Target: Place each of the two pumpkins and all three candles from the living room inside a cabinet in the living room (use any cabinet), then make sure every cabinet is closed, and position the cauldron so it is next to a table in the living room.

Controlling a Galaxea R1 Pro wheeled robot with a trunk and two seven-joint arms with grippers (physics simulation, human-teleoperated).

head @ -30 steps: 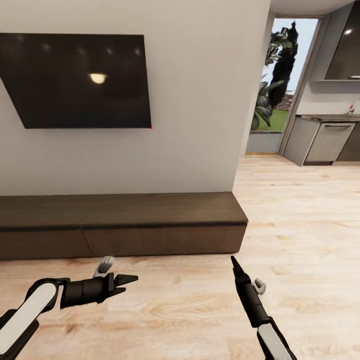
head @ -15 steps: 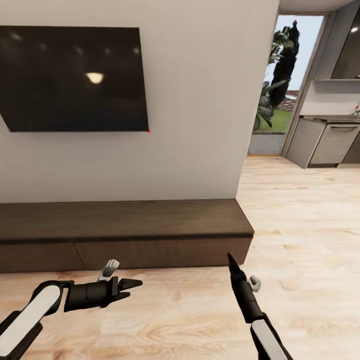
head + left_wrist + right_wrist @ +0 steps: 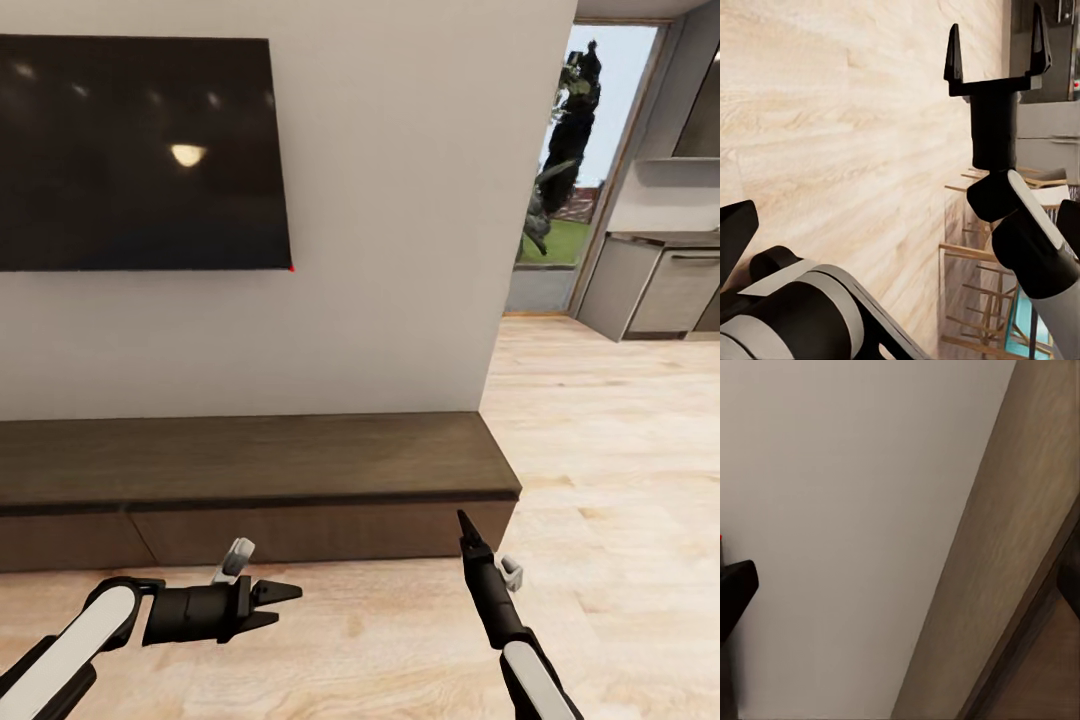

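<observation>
Both hands are empty, the left hand (image 3: 285, 600) spread and the right hand (image 3: 996, 52) spread too, low before the shut cabinet (image 3: 250, 490) under the television (image 3: 140, 150), where driving closer could knock fingertips against its handle-less fronts.

Home living room: wall-mounted TV (image 3: 140, 155) above low cabinet (image 3: 250, 480).

Head camera looks forward and down at the cabinet (image 3: 250, 460) against the wall (image 3: 390, 250). Left wrist camera faces across the floor (image 3: 832, 112) toward the right end effector (image 3: 996, 49). Right wrist camera sits close to the same cabinet (image 3: 1020, 547) and wall.
</observation>
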